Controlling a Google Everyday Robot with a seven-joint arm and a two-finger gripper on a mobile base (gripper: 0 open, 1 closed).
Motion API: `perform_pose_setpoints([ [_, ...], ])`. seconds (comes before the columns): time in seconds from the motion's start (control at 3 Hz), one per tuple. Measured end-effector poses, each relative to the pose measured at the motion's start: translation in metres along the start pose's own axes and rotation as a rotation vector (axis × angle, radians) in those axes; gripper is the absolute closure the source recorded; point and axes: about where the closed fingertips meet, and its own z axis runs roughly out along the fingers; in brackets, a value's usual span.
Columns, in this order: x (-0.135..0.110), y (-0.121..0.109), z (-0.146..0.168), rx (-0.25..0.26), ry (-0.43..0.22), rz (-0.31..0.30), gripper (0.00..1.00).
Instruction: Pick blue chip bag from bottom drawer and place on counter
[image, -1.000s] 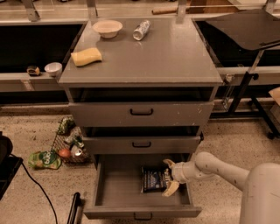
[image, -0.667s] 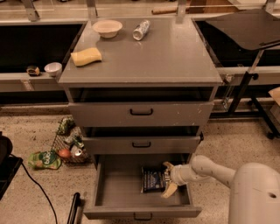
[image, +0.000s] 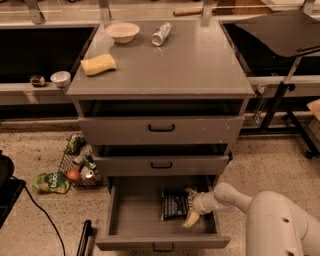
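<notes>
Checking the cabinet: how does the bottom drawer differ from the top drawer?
The bottom drawer is pulled well out; the top drawer barely, if at all. The bottom drawer's inside shows, holding the blue chip bag with the gripper at the bag's right edge; the top drawer's inside is hidden. Both are grey with dark handles.

You are looking at what seems a robot test lab: a grey metal drawer cabinet (image: 160, 130) stands on a speckled floor (image: 35, 150) between dark work benches (image: 40, 45). A black cable (image: 45, 220) runs over the floor, and a wire basket (image: 64, 167) of loose items sits beside the cabinet. The gripper (image: 191, 206) is inside the open bottom drawer (image: 135, 215), at its right side, fingers spread.
</notes>
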Motion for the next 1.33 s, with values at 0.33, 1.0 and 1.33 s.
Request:
perform_pose_setpoints([
  [0.33,0.014,-0.007,0.019,-0.001,0.007,-0.008,0.00],
  [1.0,0.027,-0.016,0.041,-0.011,0.001,-0.018,0.41],
  [1.33,0.028,-0.016,0.041,-0.010,-0.011,-0.028,0.65],
])
